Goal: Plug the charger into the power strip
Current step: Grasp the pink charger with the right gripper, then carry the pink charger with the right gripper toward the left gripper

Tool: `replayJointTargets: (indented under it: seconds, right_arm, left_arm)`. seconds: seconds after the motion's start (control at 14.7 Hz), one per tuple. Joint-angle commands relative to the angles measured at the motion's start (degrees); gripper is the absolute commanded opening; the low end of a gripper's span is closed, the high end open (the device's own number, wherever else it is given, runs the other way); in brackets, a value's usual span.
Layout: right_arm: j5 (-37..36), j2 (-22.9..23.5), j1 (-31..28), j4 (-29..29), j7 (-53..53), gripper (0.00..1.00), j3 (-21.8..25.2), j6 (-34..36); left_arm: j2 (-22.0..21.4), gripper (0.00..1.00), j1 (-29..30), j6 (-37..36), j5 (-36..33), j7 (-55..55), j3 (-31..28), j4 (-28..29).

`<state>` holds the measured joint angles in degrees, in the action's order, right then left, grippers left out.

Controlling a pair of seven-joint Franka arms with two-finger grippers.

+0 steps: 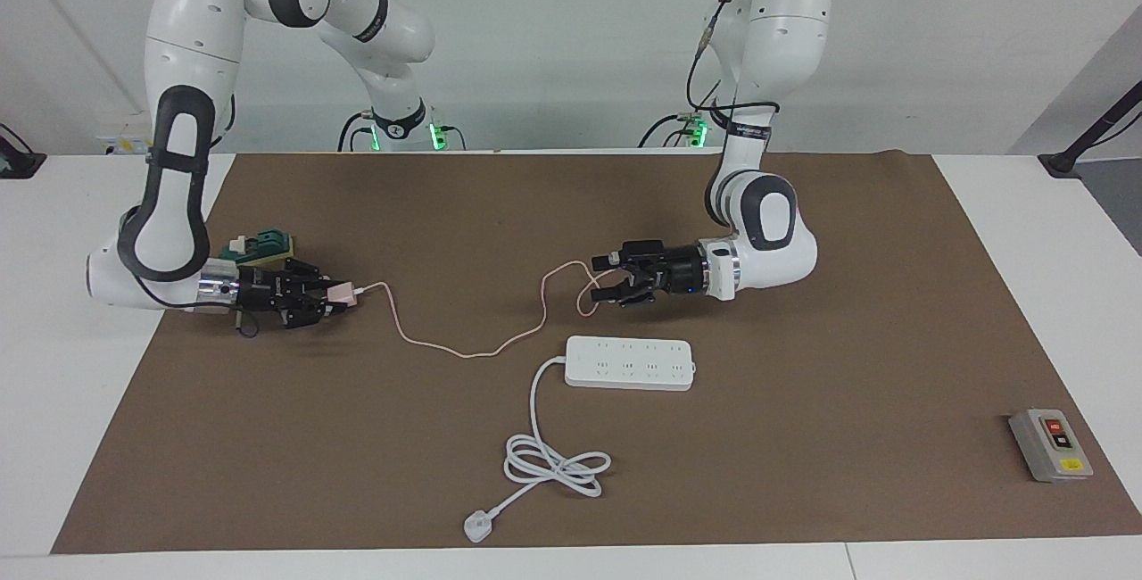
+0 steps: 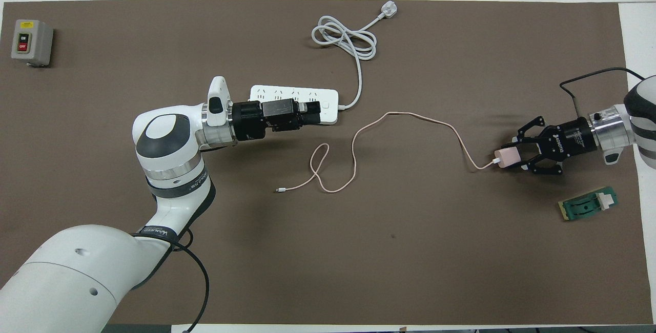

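The charger (image 1: 338, 294) (image 2: 504, 157) is a small pale pink cube at the right arm's end of the mat. My right gripper (image 1: 323, 297) (image 2: 512, 158) lies low and level, shut on it. Its thin pink cable (image 1: 464, 351) (image 2: 410, 115) trails over the mat to a loop near the middle. The power strip (image 1: 629, 363) (image 2: 328, 105), a long flat white bar, lies mid-table. My left gripper (image 1: 605, 279) (image 2: 313, 111) hangs open and empty well above the mat, by the cable loop and on the robots' side of the strip. From overhead it covers part of the strip.
The strip's thick white cord (image 1: 553, 464) (image 2: 344, 41) coils to a white plug (image 1: 477, 527) (image 2: 388, 11) farther from the robots. A grey button box (image 1: 1050, 444) (image 2: 31, 42) stands at the left arm's end. A small green part (image 1: 263, 245) (image 2: 588, 205) lies beside the right gripper.
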<state>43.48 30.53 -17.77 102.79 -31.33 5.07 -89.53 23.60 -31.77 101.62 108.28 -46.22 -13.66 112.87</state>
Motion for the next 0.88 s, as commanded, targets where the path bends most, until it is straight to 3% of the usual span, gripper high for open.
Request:
replayJointTargets:
  seconds: [0.0,0.48,0.81]
  right_arm:
    - [2.47,-3.80,1.16,-0.13,-5.82,0.00,-0.23,2.07]
    - [9.59,-10.04,10.82,-0.04,-19.10,0.00,-0.15,0.50]
    - [16.62,-12.16,20.30,0.40,-25.59,0.00,-0.15,-9.85]
  left_arm:
    - [0.83,1.00,-1.10,0.60,1.50,-2.20,-1.01,-0.11]
    - [0.39,1.00,-0.22,0.42,1.76,-3.00,-1.80,-0.11]
    - [0.65,1.00,-0.22,0.33,2.29,-4.49,-2.42,0.06]
